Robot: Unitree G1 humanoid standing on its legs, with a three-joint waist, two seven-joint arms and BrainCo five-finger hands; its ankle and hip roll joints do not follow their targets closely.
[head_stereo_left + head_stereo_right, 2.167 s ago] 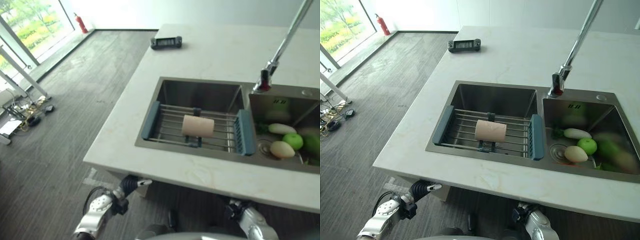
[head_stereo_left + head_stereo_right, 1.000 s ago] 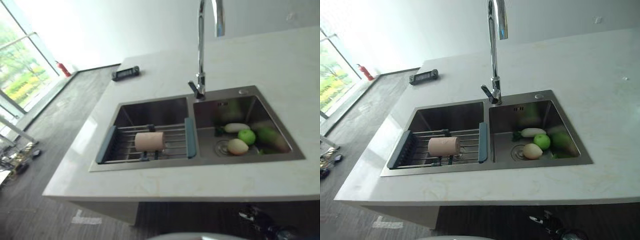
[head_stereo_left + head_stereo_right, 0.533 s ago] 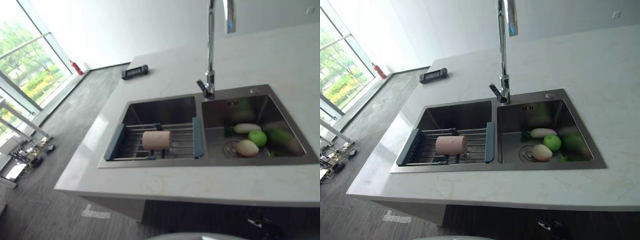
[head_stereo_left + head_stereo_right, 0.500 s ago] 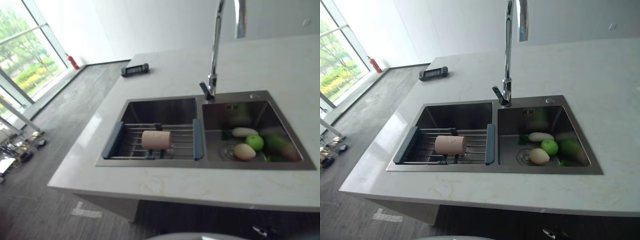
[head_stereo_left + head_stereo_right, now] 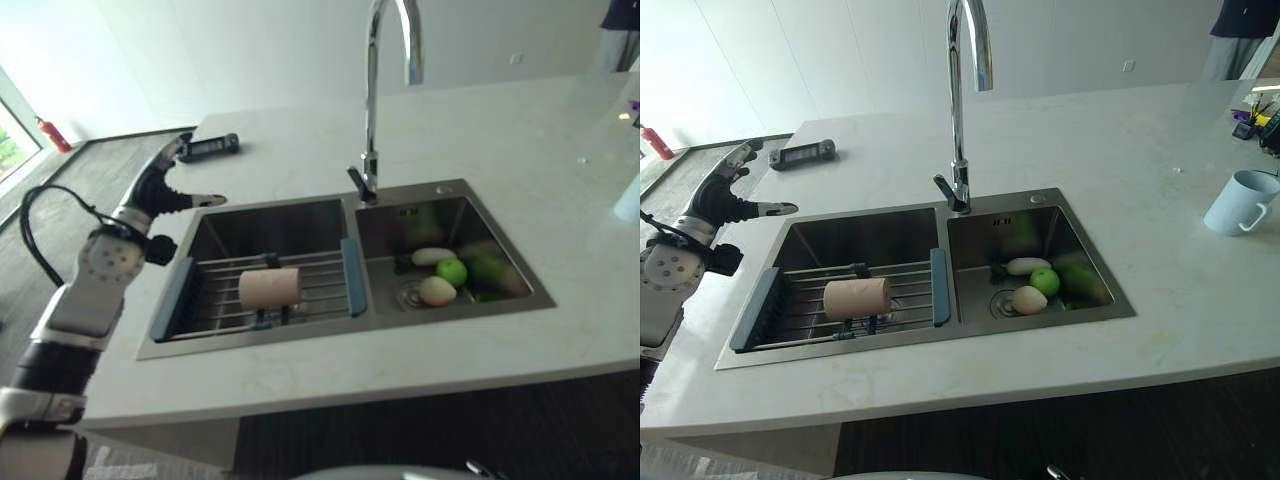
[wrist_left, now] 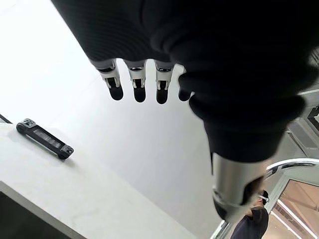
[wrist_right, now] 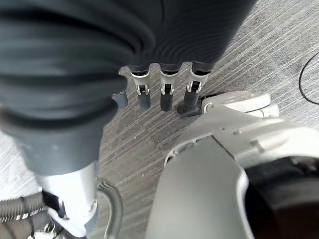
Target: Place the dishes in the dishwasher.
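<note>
Fingers, left hand (image 5: 158, 190): spread and relaxed, thumb held apart, nothing held; raised over the counter's left edge, seemingly on approach rather than in a grasp.
Fingers, right hand (image 7: 164, 92): hanging straight and loose above the floor, carrying nothing; idle at the robot's side.
Beige cup (image 5: 270, 288): the nearest dish, lying on its side on the drain rack (image 5: 300, 270), below and to the right of the left fingertips, well apart from them; probably left there to drain.
Drain rack: spans the left sink basin (image 5: 270, 225), its blue end pieces resting on the rim.
Right basin (image 5: 500, 255): beyond the rack, holding vegetables (image 5: 455, 275), not dishes.
Blue mug (image 5: 1238, 203): upright on the counter (image 5: 480, 140), far right, well out of the left hand's reach.
Black device (image 5: 210, 147): on the counter just past the left fingertips.
Faucet (image 5: 375, 100): arches between the basins.
Stage: no dish taken yet, by my judgement.
</note>
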